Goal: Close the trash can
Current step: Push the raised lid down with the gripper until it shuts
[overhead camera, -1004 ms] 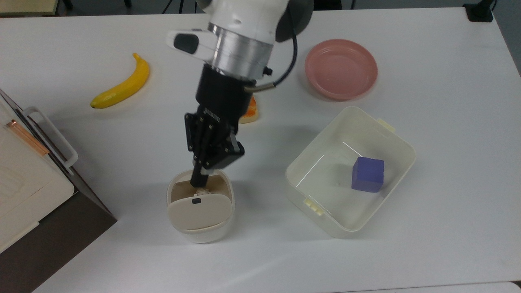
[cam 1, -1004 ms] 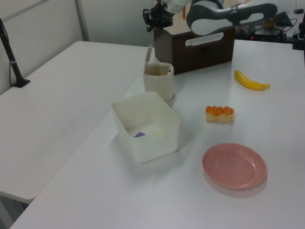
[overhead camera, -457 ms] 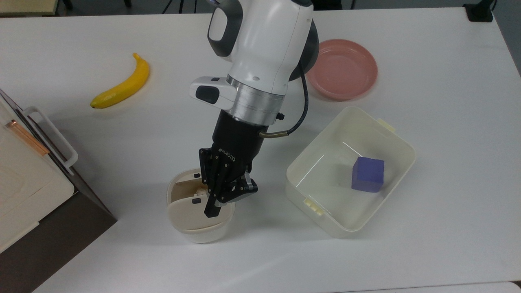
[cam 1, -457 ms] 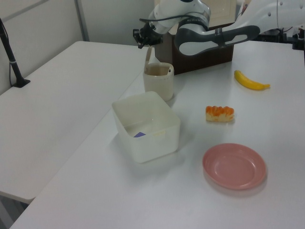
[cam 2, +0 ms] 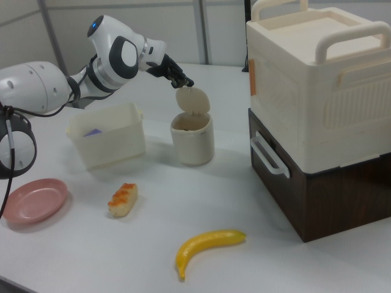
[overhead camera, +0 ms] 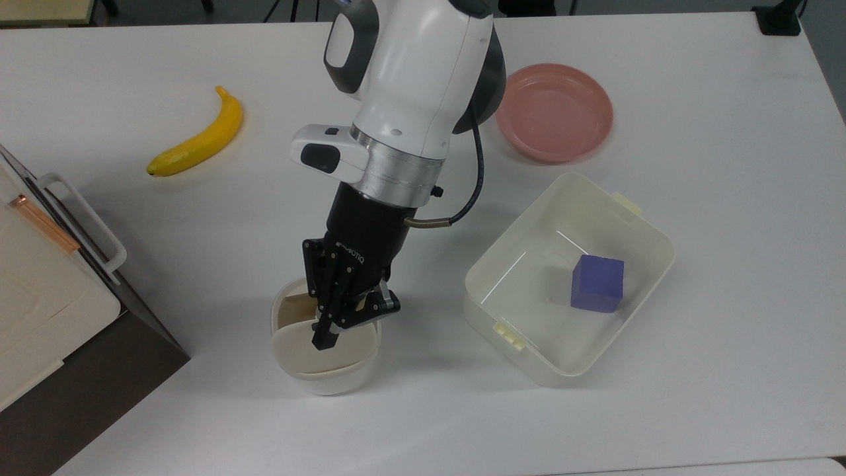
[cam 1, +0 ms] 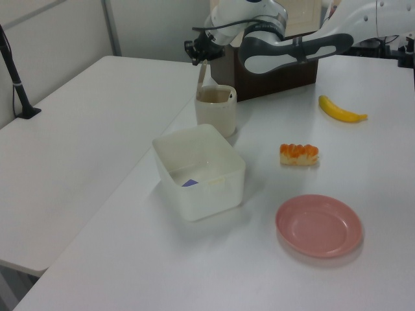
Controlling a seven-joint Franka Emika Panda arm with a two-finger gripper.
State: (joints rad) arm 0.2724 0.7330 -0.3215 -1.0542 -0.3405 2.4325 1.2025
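Right view, claw [cam 2: 185, 83] at raised lid, trash can [cam 2: 192, 140] below

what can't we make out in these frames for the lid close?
- Lid to gripper contact: in the top view the fingers overlap the lid; touching or above, cannot tell.
- Trash can contents: top view, blocked by gripper and lid.
- Lid button: top view, behind the gripper.
- Purple block: left view, mostly behind the tub wall.
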